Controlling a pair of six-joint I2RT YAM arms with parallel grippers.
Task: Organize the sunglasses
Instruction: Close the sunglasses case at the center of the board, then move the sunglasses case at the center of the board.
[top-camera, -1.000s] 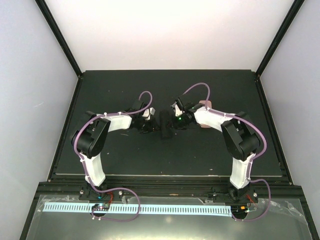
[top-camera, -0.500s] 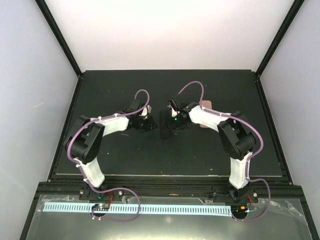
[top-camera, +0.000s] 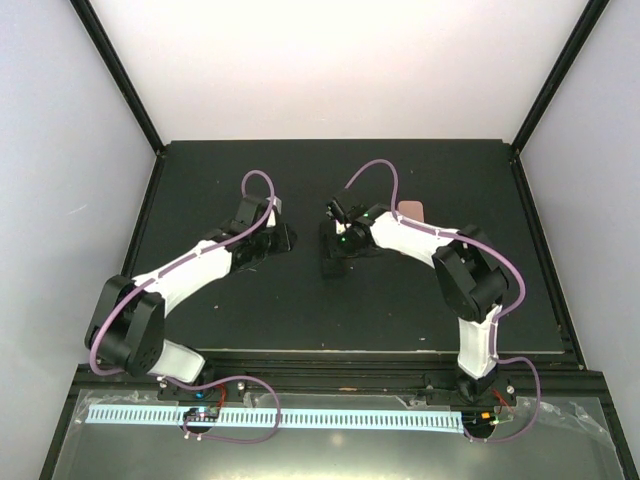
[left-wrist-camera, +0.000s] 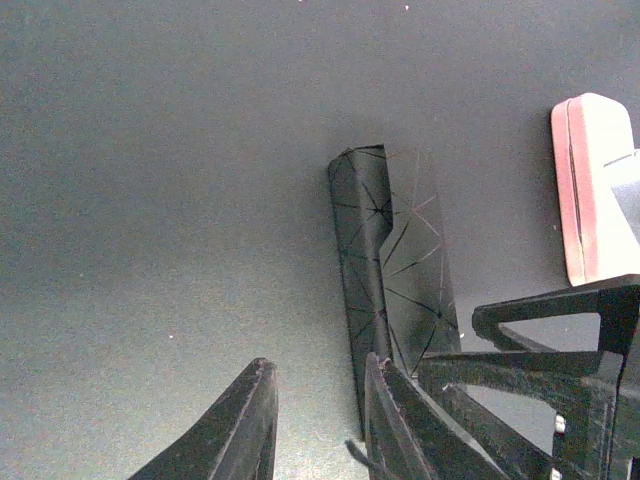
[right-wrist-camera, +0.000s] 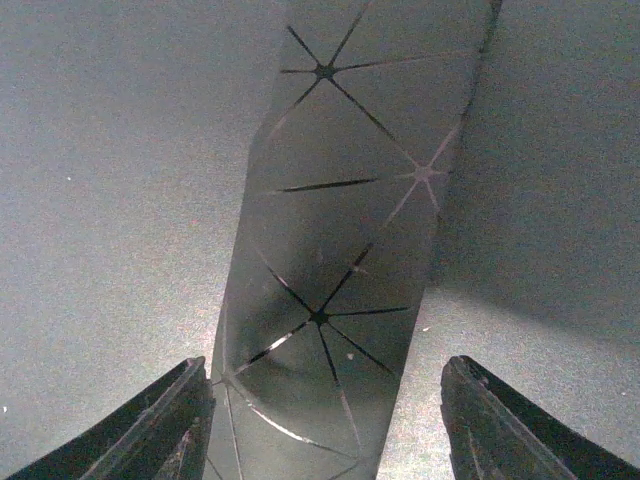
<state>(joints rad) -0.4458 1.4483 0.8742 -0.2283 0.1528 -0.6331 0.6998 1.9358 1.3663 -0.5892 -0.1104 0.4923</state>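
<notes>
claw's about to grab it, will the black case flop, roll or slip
Black case looks stiff: flat creased facets hold shape. Angular sides suggest it won't roll. Its smooth sheen may slip in the right claw.

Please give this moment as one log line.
right gripper open at black case | left gripper open, empty | sunglasses unseen

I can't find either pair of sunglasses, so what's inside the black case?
Only the outside of the black case shows, with its thin star-like lines. Its inside is covered in every view, so sunglasses in it cannot be confirmed.
</notes>
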